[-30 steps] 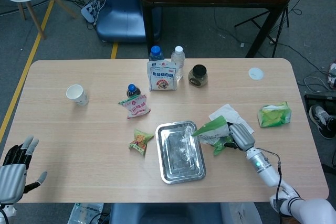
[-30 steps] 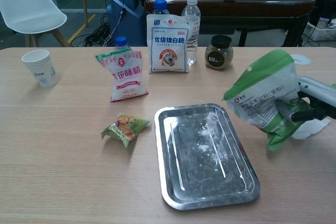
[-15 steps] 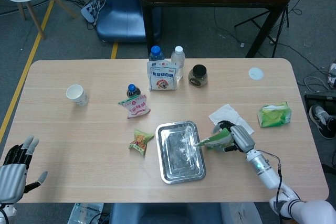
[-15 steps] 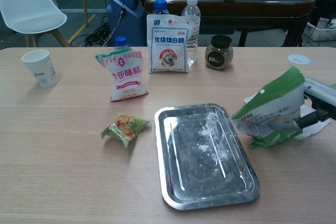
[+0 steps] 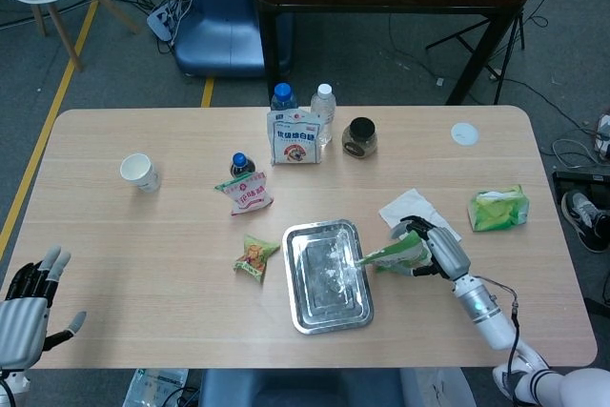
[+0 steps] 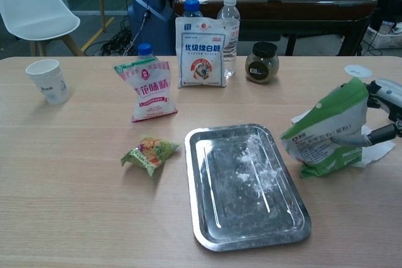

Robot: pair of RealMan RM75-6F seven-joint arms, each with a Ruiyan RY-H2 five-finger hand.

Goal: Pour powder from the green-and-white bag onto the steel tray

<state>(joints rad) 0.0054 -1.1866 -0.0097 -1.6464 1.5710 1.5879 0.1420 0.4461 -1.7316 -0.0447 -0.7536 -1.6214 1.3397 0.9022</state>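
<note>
The green-and-white bag (image 6: 326,133) stands on the table just right of the steel tray (image 6: 232,211), its top leaning toward the tray. In the head view the bag (image 5: 396,253) touches the tray's (image 5: 343,302) right rim. My right hand (image 6: 384,114) is opening to let go of the bag at its right side, with one finger lying across its lower part. A thin scatter of white powder (image 6: 257,155) lies on the tray's upper half. My left hand (image 5: 29,304) hangs off the table's front left corner with its fingers spread and nothing in it.
A paper cup (image 6: 48,81) stands far left. A pink-and-white bag (image 6: 147,89), a blue-and-white bag (image 6: 201,51), two bottles and a jar (image 6: 262,62) stand behind the tray. A small snack packet (image 6: 149,154) lies left of it. A tissue (image 5: 410,205) and green packet (image 5: 498,208) lie right.
The bag came down from its tilted pour over the tray's right edge onto the table. My right hand drew back slightly to the right. The left hand stayed still.
</note>
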